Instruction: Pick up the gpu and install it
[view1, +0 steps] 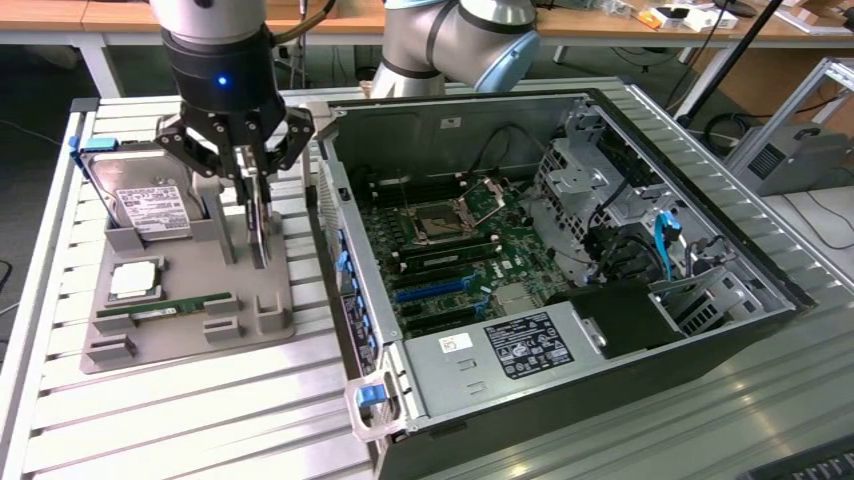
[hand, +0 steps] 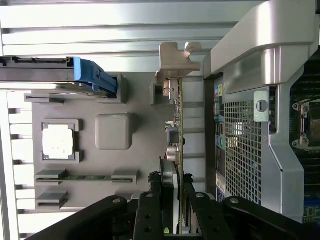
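Clamped on the gpu (hand: 176, 145) (view1: 248, 245) with the claw, a black finger (hand: 150, 215) pressed against each face of the card. Caught hanging upright above the grey holder (view1: 187, 345), already lifted out, with the silver bracket (hand: 176, 60) at the end away from the claw. Held above the side of the holder nearest the open computer case (view1: 561, 250), just beside that case's perforated rear panel (hand: 245, 145) as seen from the wrist. Three other parts still in the same holder: a hard drive (view1: 150, 200) with a white label and a blue end piece (hand: 97, 77) at the far end, a square processor (view1: 135, 280) flat in its pocket, and a narrow green RAM stick (view1: 167, 308) resting in its slot nearer the exterior camera. All set on a counter (view1: 200, 420) of ribbed aluminium slats, holder toward the exterior view's left, case toward the exterior view's right. Laid on its side with the panel off, exposing the green motherboard (view1: 447, 265), the processor socket (view1: 438, 222), blue expansion slots (view1: 430, 290), a black power supply (view1: 627, 315) and blue cables (view1: 663, 235). Poised straight above the holder at the end of the arm's wrist (view1: 220, 50), with a small blue light (view1: 222, 80) glowing on the dark housing.
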